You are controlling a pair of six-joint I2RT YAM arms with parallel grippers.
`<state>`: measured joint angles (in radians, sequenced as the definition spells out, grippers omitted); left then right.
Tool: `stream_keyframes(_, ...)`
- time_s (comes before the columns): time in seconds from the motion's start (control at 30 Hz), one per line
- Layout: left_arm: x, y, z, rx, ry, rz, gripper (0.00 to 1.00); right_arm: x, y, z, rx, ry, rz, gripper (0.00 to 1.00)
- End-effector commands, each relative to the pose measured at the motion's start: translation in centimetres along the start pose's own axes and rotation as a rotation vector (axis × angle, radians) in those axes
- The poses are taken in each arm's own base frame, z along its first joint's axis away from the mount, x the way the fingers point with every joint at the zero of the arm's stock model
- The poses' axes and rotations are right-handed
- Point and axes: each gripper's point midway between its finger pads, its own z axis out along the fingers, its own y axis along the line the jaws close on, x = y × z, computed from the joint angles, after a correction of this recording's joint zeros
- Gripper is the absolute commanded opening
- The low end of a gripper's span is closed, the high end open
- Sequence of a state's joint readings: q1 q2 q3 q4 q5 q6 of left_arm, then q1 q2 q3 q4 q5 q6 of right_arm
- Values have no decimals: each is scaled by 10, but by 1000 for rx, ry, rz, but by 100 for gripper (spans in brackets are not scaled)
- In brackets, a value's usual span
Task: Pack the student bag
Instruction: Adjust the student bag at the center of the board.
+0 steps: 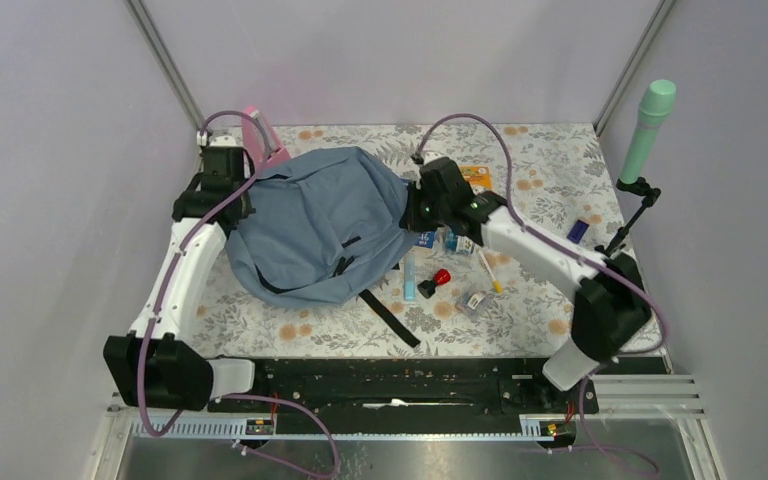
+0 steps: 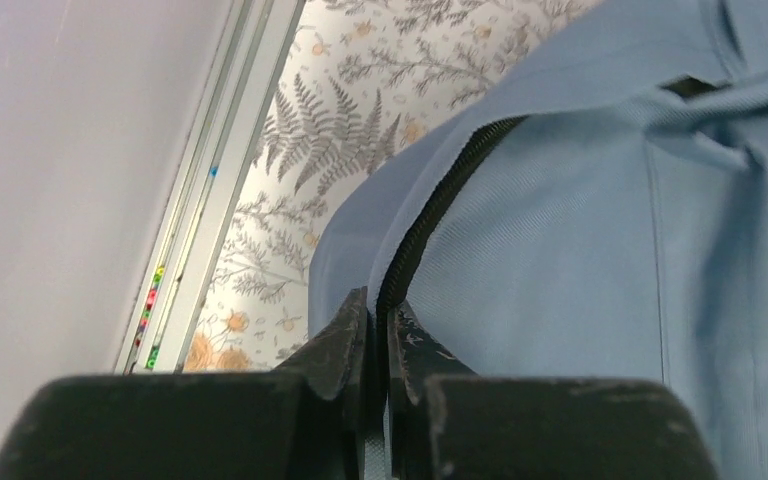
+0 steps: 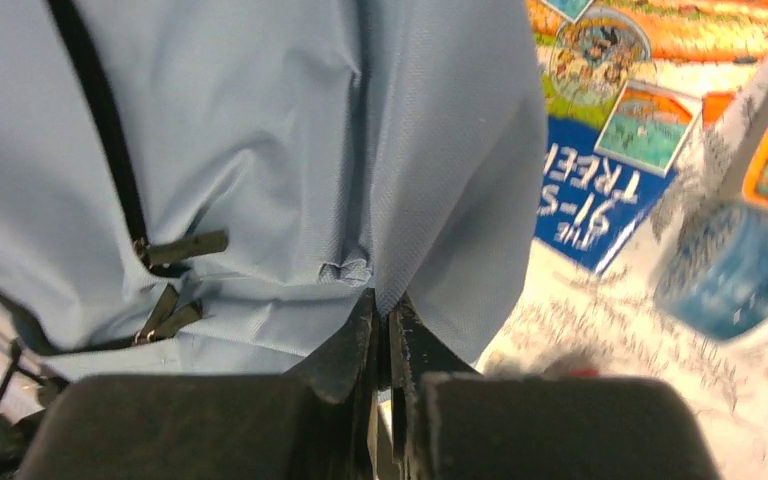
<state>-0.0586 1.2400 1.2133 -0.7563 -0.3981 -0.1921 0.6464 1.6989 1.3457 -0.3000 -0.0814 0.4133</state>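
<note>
On floral tabletop [image 1: 545,150] w/ pale walls [image 1: 410,50], student bag [image 1: 310,220], L hand [image 2: 378,310] & R hand [image 3: 384,310] both clamped on its fabric.

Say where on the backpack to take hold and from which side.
Grip the fabric lip beside the zipper of the backpack, coming in from its left edge: the cloth there folds thin enough to pinch, as the left pincer shows.

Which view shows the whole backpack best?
The top view: the entire backpack lies in frame. The left wrist view shows only fabric and a zipper of it; the right wrist view, fabric and zipper pulls.
</note>
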Motion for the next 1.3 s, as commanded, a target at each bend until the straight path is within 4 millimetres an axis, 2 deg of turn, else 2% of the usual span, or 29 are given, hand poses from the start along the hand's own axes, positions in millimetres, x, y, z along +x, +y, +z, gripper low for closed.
stream_keyframes(0.0,-51,-10,4,13,-102,-84,0,6,17,-51,26,-143,72,0)
stream_keyframes(0.17,-68,-40,28,71,-110,-113,0,47,16,-70,61,-215,104,0)
stream_keyframes(0.37,-88,-101,55,168,-181,-22,0,86,24,-75,10,-249,153,0)
stream_keyframes(0.47,-88,-118,71,133,-170,43,0,104,28,-76,-7,-214,134,0)
stream_keyframes(0.57,-77,-127,89,104,-139,100,1,118,23,-77,-5,-183,131,0)
stream_keyframes(0.6,-73,-128,93,99,-129,107,7,120,21,-77,0,-177,124,2)
stream_keyframes(0.63,-69,-129,94,99,-122,109,21,121,20,-78,6,-174,111,10)
stream_keyframes(0.67,-69,-130,92,106,-128,96,41,119,18,-81,13,-176,93,20)
stream_keyframes(0.7,-69,-132,89,117,-141,83,67,116,17,-84,23,-182,75,31)
stream_keyframes(0.73,-71,-133,81,139,-162,69,86,110,15,-90,32,-203,61,45)
stream_keyframes(0.77,-74,-133,73,154,-182,56,97,106,15,-93,39,-217,40,55)
stream_keyframes(0.87,-86,-132,46,198,-221,38,99,88,19,-111,26,-263,-49,72)
stream_keyframes(1.0,-83,-131,-6,298,-186,7,99,70,33,-131,-31,-290,-185,82)
stream_keyframes(1.1,-68,-136,-44,452,-160,-12,99,65,46,-139,-80,-276,-285,84)
stream_keyframes(1.17,-51,-132,-54,483,-130,-7,99,64,54,-141,-115,-257,-347,87)
stream_keyframes(1.27,-18,-129,-60,525,-70,11,99,65,73,-138,-191,-212,-448,87)
